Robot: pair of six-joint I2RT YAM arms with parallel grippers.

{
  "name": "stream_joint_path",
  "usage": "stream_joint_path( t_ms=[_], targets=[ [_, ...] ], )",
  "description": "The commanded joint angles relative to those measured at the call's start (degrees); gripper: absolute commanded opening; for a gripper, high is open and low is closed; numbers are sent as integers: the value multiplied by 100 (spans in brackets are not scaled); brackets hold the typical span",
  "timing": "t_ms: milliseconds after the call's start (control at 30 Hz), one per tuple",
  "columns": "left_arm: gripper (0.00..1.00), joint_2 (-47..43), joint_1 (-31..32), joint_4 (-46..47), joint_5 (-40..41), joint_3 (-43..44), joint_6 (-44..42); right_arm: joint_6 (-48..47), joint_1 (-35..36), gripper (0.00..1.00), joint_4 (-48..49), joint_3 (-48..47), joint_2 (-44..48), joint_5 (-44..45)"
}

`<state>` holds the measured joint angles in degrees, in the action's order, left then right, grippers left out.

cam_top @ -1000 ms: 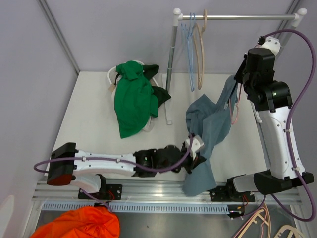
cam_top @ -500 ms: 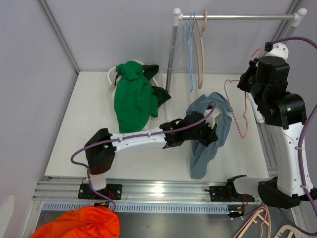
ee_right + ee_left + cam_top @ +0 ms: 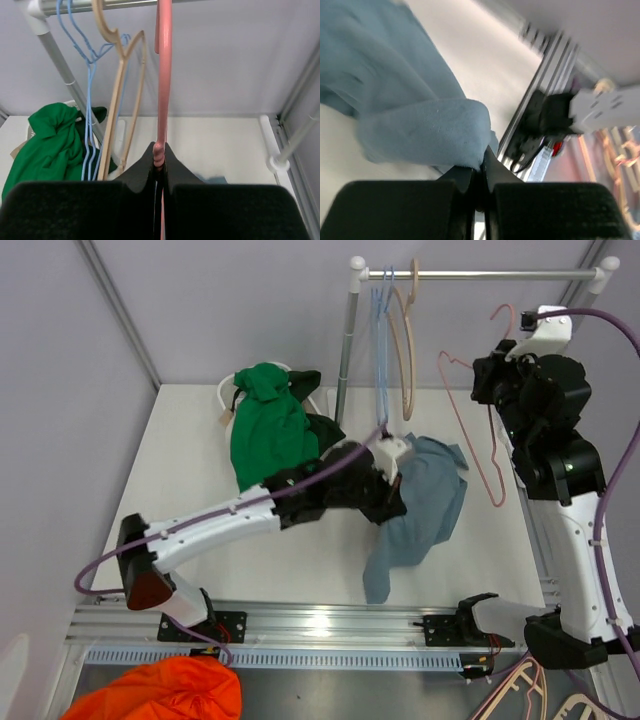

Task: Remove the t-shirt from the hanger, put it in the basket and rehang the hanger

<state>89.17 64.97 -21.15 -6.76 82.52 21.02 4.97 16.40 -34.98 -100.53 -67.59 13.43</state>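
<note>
The blue-grey t-shirt (image 3: 420, 505) is off the hanger and drapes onto the table, held at its upper left by my left gripper (image 3: 393, 480). In the left wrist view the left gripper (image 3: 479, 170) is shut on a fold of the t-shirt (image 3: 420, 130). The pink hanger (image 3: 478, 435) is bare and hangs in the air at the right, free of the shirt. My right gripper (image 3: 505, 345) is shut on the hanger's neck; in the right wrist view the pink hanger (image 3: 163, 75) rises from between the right gripper's (image 3: 159, 160) closed jaws.
A green garment (image 3: 268, 435) lies over a dark one at the table's back left. A clothes rail (image 3: 480, 274) at the back holds blue (image 3: 381, 350) and beige hangers (image 3: 406, 340). An orange garment (image 3: 165, 692) lies below the table's front edge.
My left arm has swung back and up, still holding the t-shirt. My right gripper has lifted the hanger up and clear; it now hangs bare.
</note>
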Motion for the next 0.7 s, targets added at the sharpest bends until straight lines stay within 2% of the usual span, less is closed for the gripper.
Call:
stream_joint_path(
  t_ms=[0, 167, 200, 267, 300, 367, 433, 533, 667],
  targets=[
    [1, -654, -931, -1189, -298, 1256, -177, -471, -75, 0, 948, -168, -368, -754],
    [1, -822, -2161, -1970, -562, 2714, -151, -471, -348, 0, 1256, -739, -1018, -1508],
    [1, -717, -2355, -2164, -676, 3543, -98, -445, -392, 0, 1266, -862, -1132, -1545],
    [1, -201, -2855, -2638, -852, 4295, 51, -409, -471, 0, 1301, -1222, -1474, -1712],
    [1, -6, -2997, -2936, -1053, 5291, 95, -401, -480, 0, 1301, -1362, -1598, -1730],
    [1, 328, -3392, -2887, -1308, 5755, 297, -409, -507, 0, 1266, -1818, -1948, -1756],
    [1, 382, -3639, -2326, -1729, 5706, 568, -401, -524, 0, 1178, -2188, -2222, -1695],
    [1, 487, -3991, -1432, -1898, 5451, 763, -409, -524, 0, 845, -3032, -2811, -1660],
    [1, 847, -4421, -182, -2083, 5432, 992, -383, -515, 0, 834, -3385, -3225, -1598]
  ],
)
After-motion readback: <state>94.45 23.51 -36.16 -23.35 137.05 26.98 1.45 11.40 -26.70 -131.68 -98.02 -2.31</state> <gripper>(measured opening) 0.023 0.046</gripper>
